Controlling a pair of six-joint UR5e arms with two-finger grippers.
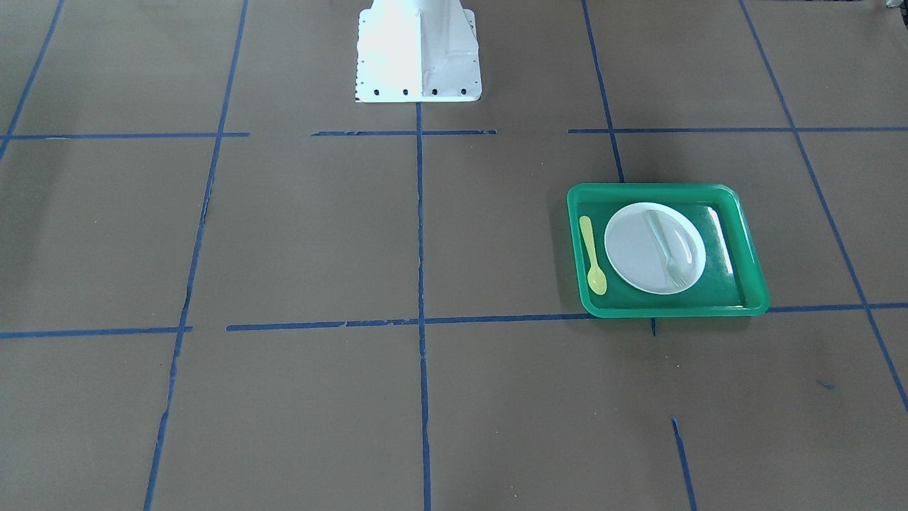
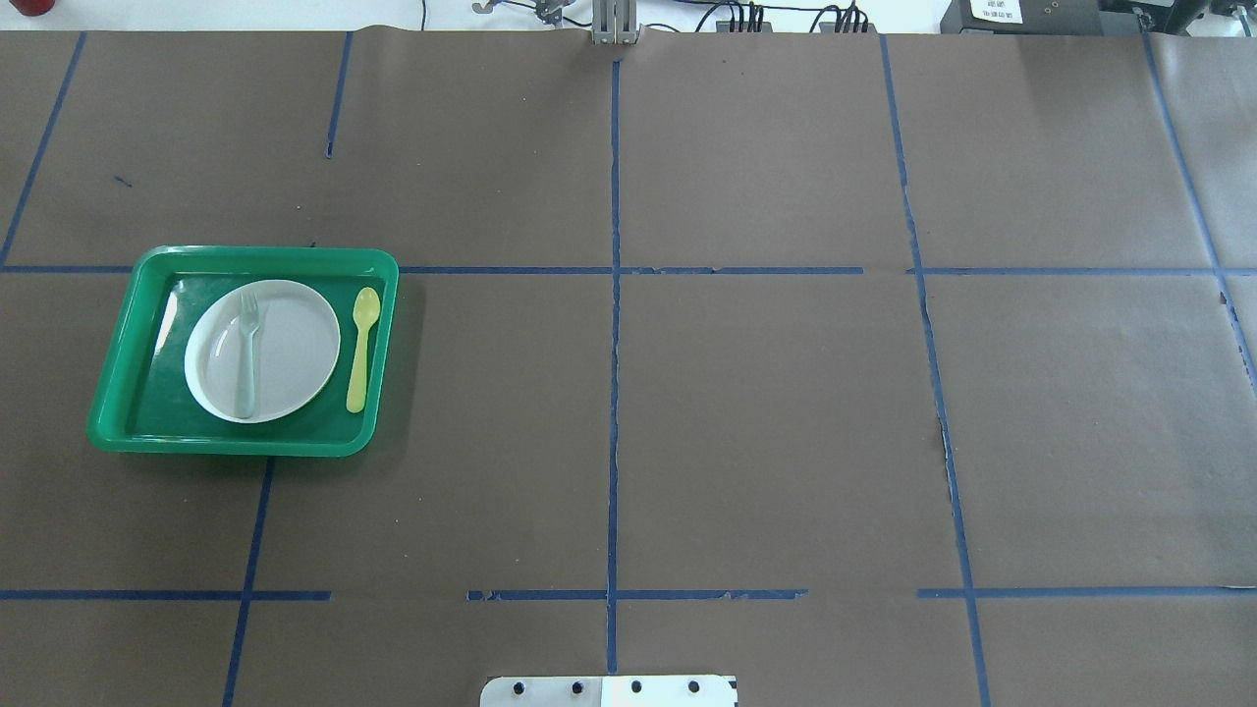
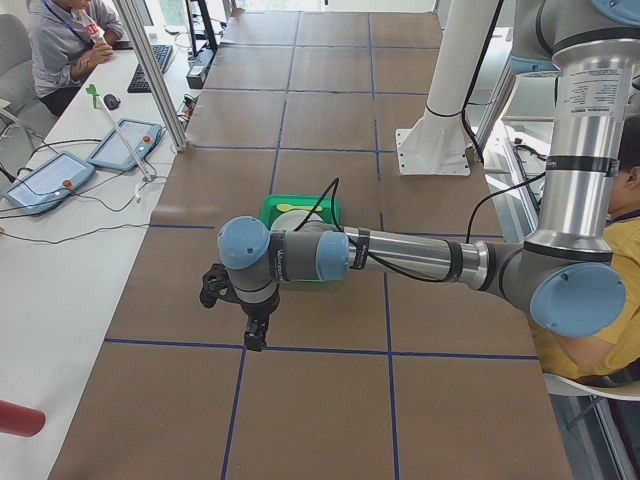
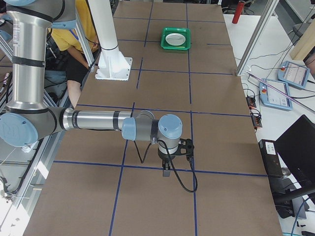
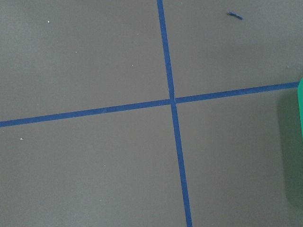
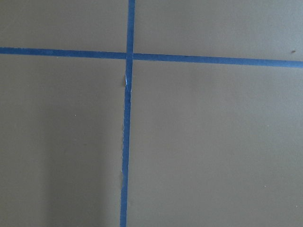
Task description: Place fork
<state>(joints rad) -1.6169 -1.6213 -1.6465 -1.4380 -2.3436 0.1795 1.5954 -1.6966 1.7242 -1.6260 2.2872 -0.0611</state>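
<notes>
Brown table [image 2: 687,442]: green tray [image 2: 226,442] with plate [image 2: 295,344], fork [image 2: 246,355] atop, spoon [image 2: 361,349] beside.

the near right arm [image 4: 93,119] is reaching in from the view's left edge across the brown paper-covered table [image 4: 221,147], its silver forearm lying level above the blue tape lines [image 4: 190,88]. the right gripper [image 4: 166,172] is pointing down high above the table; whether it is parted or closed is not showing here. a black cable [image 4: 189,184] is looping beside it. far up the table a green tray [image 4: 175,48] is carrying a white plate [image 4: 175,37]; anything on the plate is too small to make out. a white pedestal [image 4: 113,64] is standing near the left edge, with a person in a yellow shirt [image 4: 81,22] showing behind it.
</notes>
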